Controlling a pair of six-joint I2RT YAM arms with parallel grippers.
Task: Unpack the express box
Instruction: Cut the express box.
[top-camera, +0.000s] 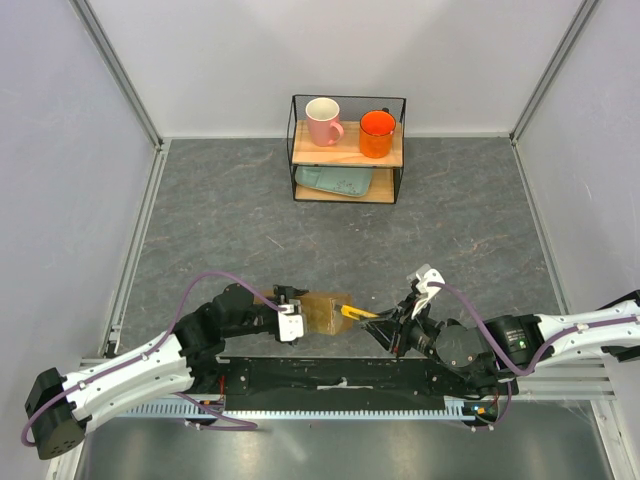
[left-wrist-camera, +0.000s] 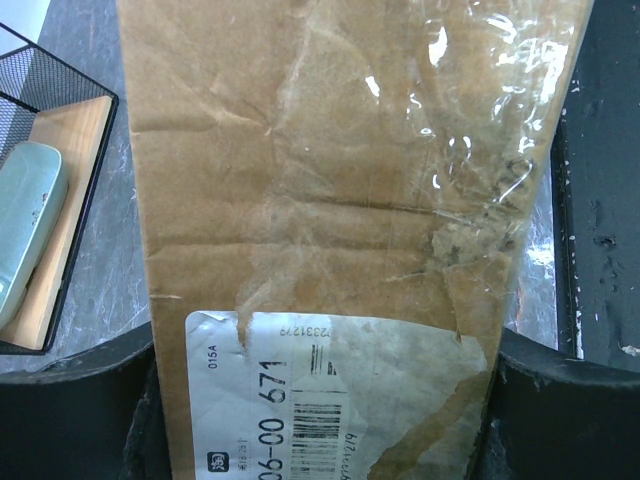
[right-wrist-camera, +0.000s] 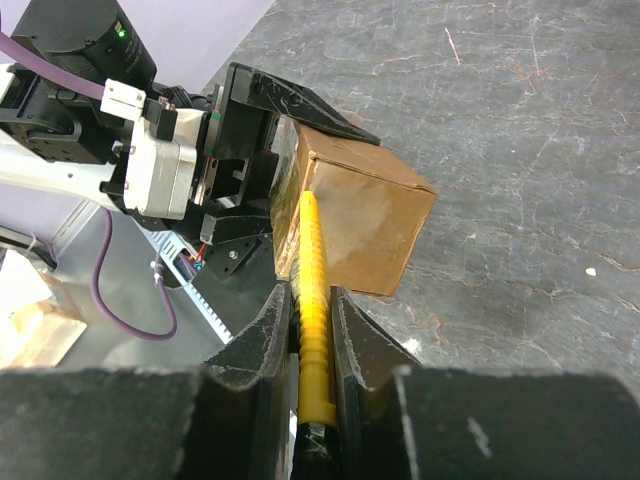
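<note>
The express box (left-wrist-camera: 330, 200) is brown cardboard, matt and creased, its skin scuffed and torn in patches; clear tape (left-wrist-camera: 470, 150) over it is glossy and wrinkled; its white paper label (left-wrist-camera: 330, 400) is ragged at the edges; the tabletop (top-camera: 220, 230) looks like grey mottled stone, matt; the utility knife (right-wrist-camera: 310, 240) is yellow plastic, ribbed along its back; the right end effector (right-wrist-camera: 310, 298) and left end effector (left-wrist-camera: 320, 345) have dull black fingers, slightly grainy; the rack (top-camera: 348, 98) is thin black metal wire with pale wood boards (top-camera: 345, 157); the pink mug (top-camera: 322, 122) and orange mug (top-camera: 377, 134) look glazed and shiny; the pale green tray (left-wrist-camera: 25, 220) is smooth
</note>
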